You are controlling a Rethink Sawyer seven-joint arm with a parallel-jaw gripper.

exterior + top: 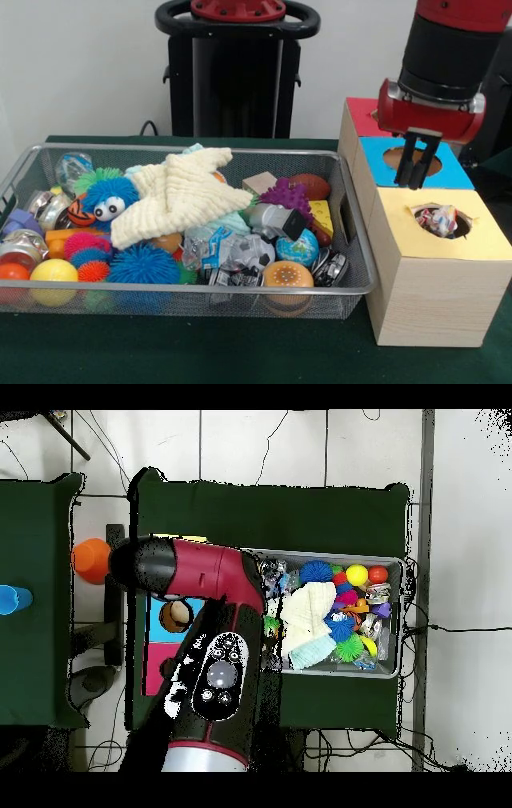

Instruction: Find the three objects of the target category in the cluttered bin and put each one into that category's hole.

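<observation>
The wire-mesh bin (352, 240) sits at the left in the front view, heaped with toys; it also shows in the overhead view (402, 624). The yellow-topped box (480, 240) stands nearest at the right. One confetti-patterned crinkled piece (440, 219) sits in its hole (462, 227). My gripper (417, 170) hangs just behind that hole, over the edge between the blue and yellow tops, fingers closed and empty. A crinkled blue-and-white piece (210, 246) lies at the bin's front middle; I cannot tell if it is the same kind. In the overhead view the arm hides the gripper.
The blue-topped box (456, 170) and red-topped box (362, 116) stand behind the yellow one. A cream knitted cloth (180, 196) covers the bin's middle, with spiky balls (142, 264), a purple spiky toy (286, 194) and small balls around it. The arm (215, 654) partly covers the boxes from above.
</observation>
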